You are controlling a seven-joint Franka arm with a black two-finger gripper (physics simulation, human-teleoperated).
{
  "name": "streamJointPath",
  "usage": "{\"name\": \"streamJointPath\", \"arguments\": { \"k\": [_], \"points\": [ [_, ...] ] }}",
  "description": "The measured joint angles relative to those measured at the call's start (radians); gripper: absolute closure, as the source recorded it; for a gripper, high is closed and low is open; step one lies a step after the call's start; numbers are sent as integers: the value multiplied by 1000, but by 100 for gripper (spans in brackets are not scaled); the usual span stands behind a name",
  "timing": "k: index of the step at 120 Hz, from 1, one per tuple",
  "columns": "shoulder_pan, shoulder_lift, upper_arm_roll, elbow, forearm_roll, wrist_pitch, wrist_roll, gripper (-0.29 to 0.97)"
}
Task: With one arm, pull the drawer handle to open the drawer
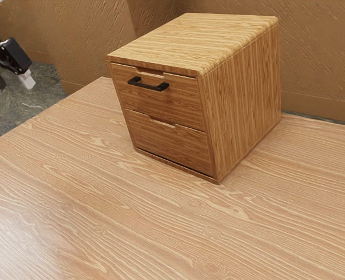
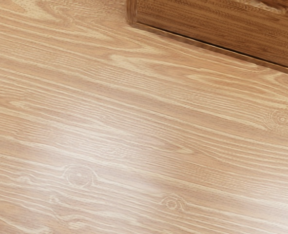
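A wooden cabinet [image 1: 219, 76] with two drawers stands on the table toward the back. The upper drawer [image 1: 160, 99] carries a black bar handle [image 1: 148, 85], and its front lies flush with the cabinet face. My gripper [image 1: 11, 80] hangs at the exterior view's far left, well away from the handle and at about its height. Its two fingers stand apart with nothing between them, so it is open. In the wrist view the cabinet's lower edge [image 2: 221, 24] lies ahead of my hand, above bare tabletop.
The lower drawer [image 1: 169, 140] has no bar handle, just a notch at its top edge. The wood-grain table [image 1: 131, 221] spreads wide in front of the cabinet. A tan wall [image 1: 318, 52] runs behind, and grey floor [image 1: 20, 105] lies off the table's left edge.
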Motion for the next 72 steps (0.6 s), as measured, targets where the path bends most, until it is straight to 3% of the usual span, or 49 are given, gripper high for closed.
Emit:
{"name": "streamJointPath", "arguments": {
  "k": [17,33,42,53,72],
  "points": [
    [-17,38,-52,14,12,-8,-2,3],
    [-98,42,-60,11,51,-16,4,3],
    [-137,38,-49,12,33,-13,74,3],
    [-114,42,-62,9,13,12,228,3],
    [25,53,-165,7,4,45,483,3]
  ]
}}
